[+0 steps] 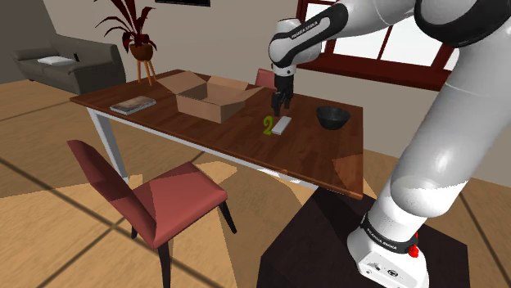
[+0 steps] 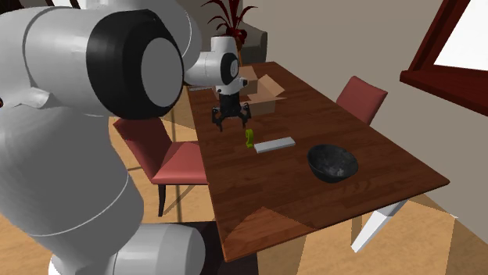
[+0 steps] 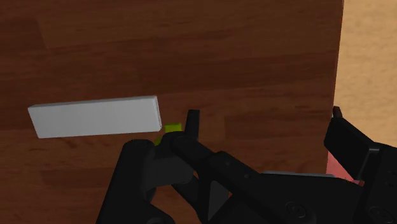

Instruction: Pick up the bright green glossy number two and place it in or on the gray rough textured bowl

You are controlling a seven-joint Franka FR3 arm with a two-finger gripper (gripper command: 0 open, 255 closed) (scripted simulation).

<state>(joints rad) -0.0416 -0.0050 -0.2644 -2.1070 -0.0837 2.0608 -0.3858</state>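
Standing in a room with sofa (image 1: 65,64), plant (image 1: 131,24) and window (image 1: 391,41), the wooden table (image 1: 311,155) bears a box (image 1: 211,98), a bowl (image 1: 333,117) and, under the gripper's (image 1: 279,106) released jaws, a green two (image 1: 267,124).

Shoulder view: raised camera beside the stand (image 1: 327,245), frame lower right; faces down across the table (image 1: 246,151) toward the window (image 1: 393,41), upper right. Second exterior view: close behind the arm (image 2: 70,141), frame left; faces down the table's length toward the box (image 2: 262,92). Wrist view: on the hand, close above the table, facing down past the pincer (image 3: 264,118). All three share the tabletop around the white slab (image 1: 282,124).
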